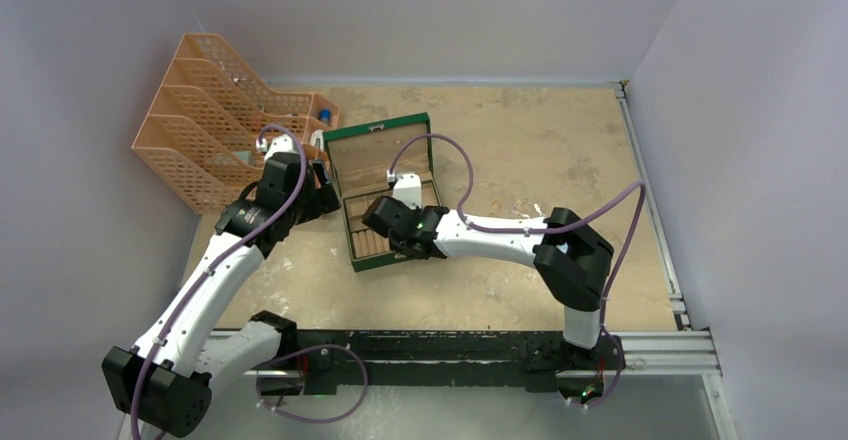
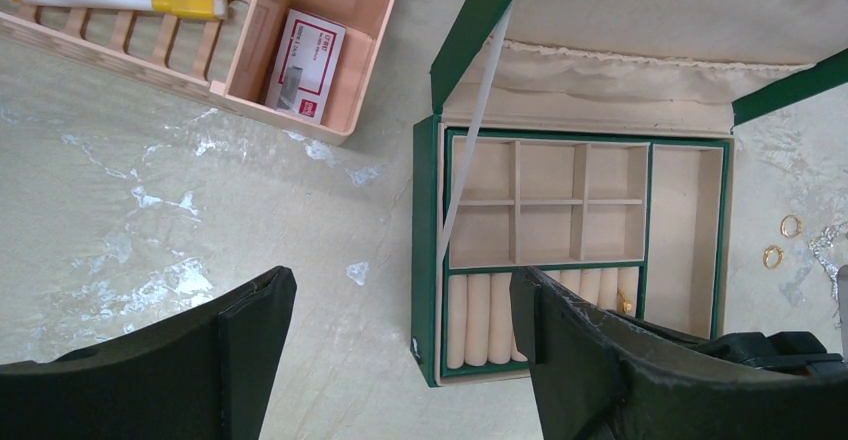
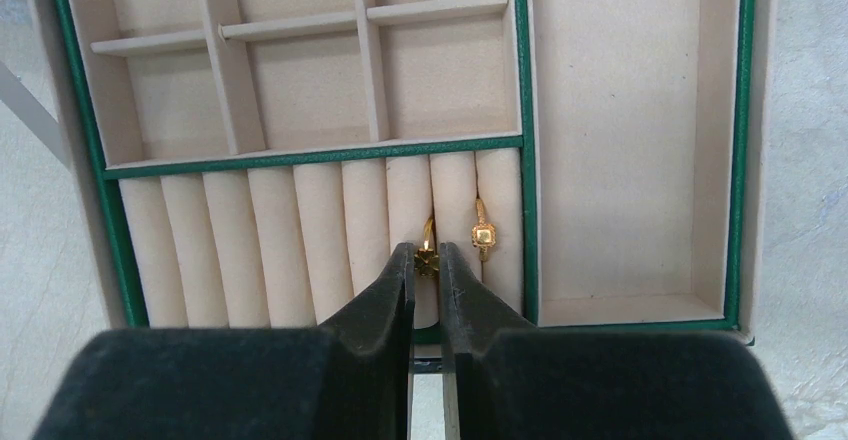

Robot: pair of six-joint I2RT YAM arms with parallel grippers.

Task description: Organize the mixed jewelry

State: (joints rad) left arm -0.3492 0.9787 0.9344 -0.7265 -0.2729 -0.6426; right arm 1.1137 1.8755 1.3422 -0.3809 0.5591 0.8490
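The green jewelry box (image 3: 525, 140) lies open, and it also shows in the top view (image 1: 352, 222) and the left wrist view (image 2: 427, 260). My right gripper (image 3: 427, 257) is shut on a small gold clover ring (image 3: 427, 262), held at a slot between the cream ring rolls. A second gold ring with a square top (image 3: 483, 235) sits in the slot just to the right. Two loose gold rings (image 2: 790, 226) (image 2: 772, 256) and a silvery chain tangle (image 2: 826, 248) lie on the table right of the box. My left gripper (image 2: 400, 305) is open and empty, above the table at the box's near left corner.
A peach file organizer (image 1: 215, 130) stands at the back left. Its low tray holds a small red-and-white box (image 2: 305, 65), and a white-and-yellow pen (image 2: 120, 2) lies on its lattice. The box's lid (image 1: 385, 155) stands up behind the compartments. White walls close in the table.
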